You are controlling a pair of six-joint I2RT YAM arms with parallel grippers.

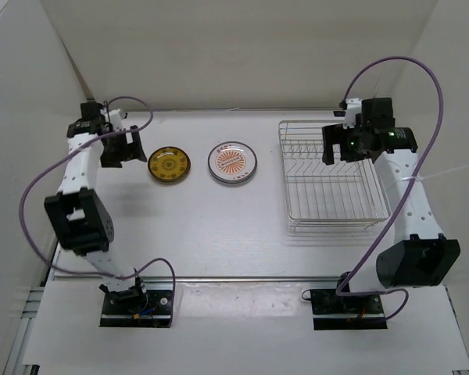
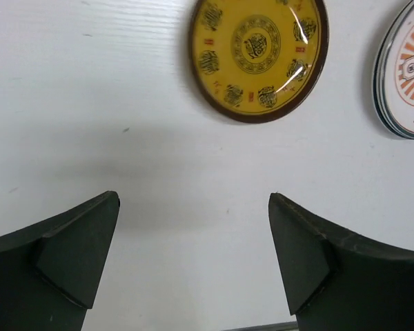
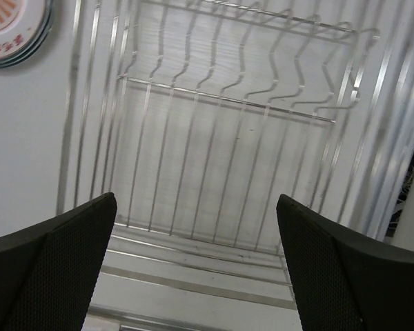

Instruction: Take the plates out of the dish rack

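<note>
A yellow plate (image 1: 169, 165) with a brown pattern lies flat on the table at the left. To its right lies a white plate with an orange sunburst (image 1: 233, 162), which seems to rest on other plates. My left gripper (image 1: 119, 148) hovers just left of the yellow plate (image 2: 257, 55), open and holding nothing; only bare table shows between its fingers. The sunburst plate (image 2: 407, 69) shows at that view's right edge. The silver wire dish rack (image 1: 336, 195) stands at the right with no plate in its bars. My right gripper (image 1: 340, 144) hangs open over the rack (image 3: 221, 152).
White walls close in the table at the back and both sides. The sunburst plate (image 3: 10, 27) lies just beyond the rack's left side in the right wrist view. Purple cables loop above both arms.
</note>
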